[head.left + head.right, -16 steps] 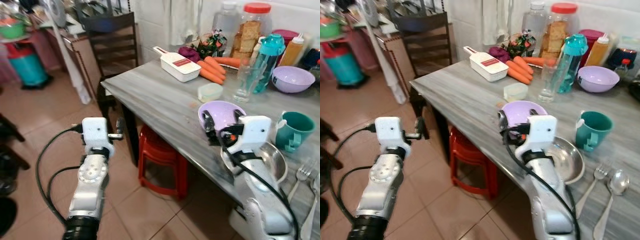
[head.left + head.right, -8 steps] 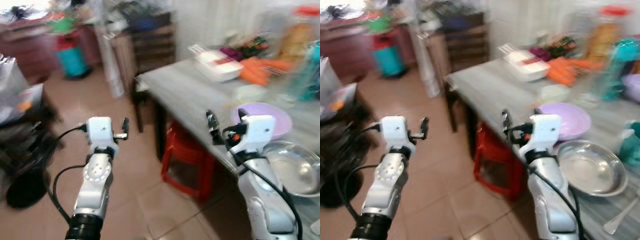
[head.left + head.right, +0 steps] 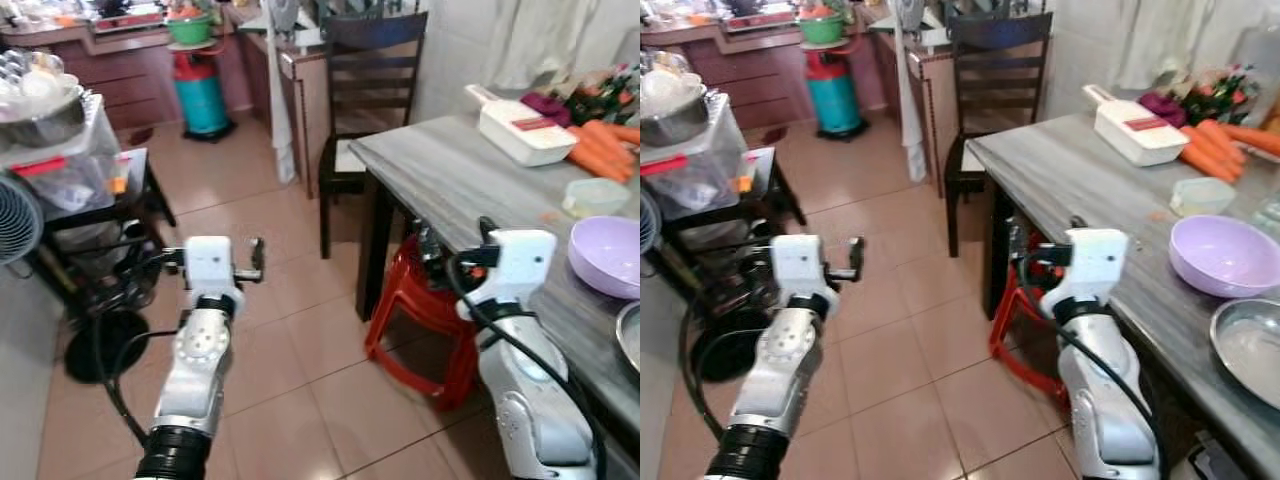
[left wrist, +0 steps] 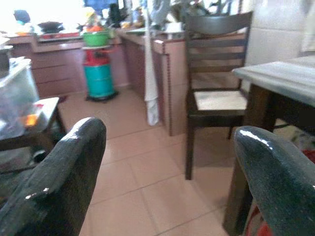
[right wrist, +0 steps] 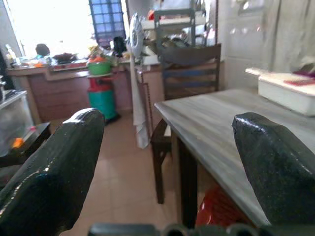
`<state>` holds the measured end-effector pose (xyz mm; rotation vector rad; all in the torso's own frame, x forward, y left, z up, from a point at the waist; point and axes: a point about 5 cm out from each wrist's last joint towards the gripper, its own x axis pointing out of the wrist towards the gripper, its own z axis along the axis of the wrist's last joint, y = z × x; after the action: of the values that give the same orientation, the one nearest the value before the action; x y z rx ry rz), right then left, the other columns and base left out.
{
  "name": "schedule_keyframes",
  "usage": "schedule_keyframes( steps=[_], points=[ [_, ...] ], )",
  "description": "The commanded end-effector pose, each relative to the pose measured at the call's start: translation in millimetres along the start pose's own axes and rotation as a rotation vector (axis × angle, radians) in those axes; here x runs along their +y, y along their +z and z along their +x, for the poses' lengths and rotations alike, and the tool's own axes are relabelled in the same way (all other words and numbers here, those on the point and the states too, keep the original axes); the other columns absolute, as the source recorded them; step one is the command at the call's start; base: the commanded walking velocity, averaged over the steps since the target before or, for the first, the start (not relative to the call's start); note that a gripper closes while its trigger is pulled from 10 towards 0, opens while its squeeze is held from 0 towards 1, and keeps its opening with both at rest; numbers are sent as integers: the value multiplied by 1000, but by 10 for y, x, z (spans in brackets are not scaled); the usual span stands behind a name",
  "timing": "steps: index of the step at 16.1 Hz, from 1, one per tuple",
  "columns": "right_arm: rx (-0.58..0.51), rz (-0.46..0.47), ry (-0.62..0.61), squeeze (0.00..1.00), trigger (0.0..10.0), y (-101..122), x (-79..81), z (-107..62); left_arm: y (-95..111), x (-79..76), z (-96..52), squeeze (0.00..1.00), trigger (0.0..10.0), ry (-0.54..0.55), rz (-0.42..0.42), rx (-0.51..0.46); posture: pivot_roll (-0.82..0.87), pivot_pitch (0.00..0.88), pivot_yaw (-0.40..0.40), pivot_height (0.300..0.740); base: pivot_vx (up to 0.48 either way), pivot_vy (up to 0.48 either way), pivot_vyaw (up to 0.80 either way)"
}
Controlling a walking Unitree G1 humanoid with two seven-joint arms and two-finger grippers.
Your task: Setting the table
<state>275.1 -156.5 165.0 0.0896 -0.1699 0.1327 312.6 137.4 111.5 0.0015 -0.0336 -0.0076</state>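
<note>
the robot faces the near left corner of the counter, both arms raised and carrying nothing. the left end effector hangs over the floor, well left of the counter, its fingers spread apart and empty. the right end effector sits just beside the counter's near edge, also spread wide and empty.

the table things lie to the right: a purple bowl and, near it, a metal dish cut by the frame edge. to do this step well, probably turn back right before reaching, keeping the right arm clear of the counter edge and the red stool below.

the head views give the bowl and dish; the right wrist view looks along the counter to a white container, the left wrist view to a dark chair.
</note>
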Motion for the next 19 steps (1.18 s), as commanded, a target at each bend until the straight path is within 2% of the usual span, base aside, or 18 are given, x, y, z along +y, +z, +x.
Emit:
schedule_keyframes(
  steps=[1, 3, 15, 19],
  points=[
    [-13, 14, 38, 0, 10000, 28, 85, 38, 35, 123, 22, 0, 10000, 39, 21, -14, -33, 0, 26, 740, 0, 322, 0],
    [-15, 9, 46, 0, 10000, 29, 91, 50, 31, 128, 27, 0, 10000, 42, 21, -14, -32, 0, 24, 740, 0, 326, 0],
    [-5, 18, 44, 0, 10000, -13, 96, 32, 5, 122, 40, 0, 10000, 44, 24, -5, -37, 0, 29, 740, 0, 324, 736],
    [8, 31, 19, 0, 10000, -46, 65, 26, -4, 121, 38, 0, 10000, 44, 24, 1, -37, 0, 29, 740, 0, 328, 0]
  ],
)
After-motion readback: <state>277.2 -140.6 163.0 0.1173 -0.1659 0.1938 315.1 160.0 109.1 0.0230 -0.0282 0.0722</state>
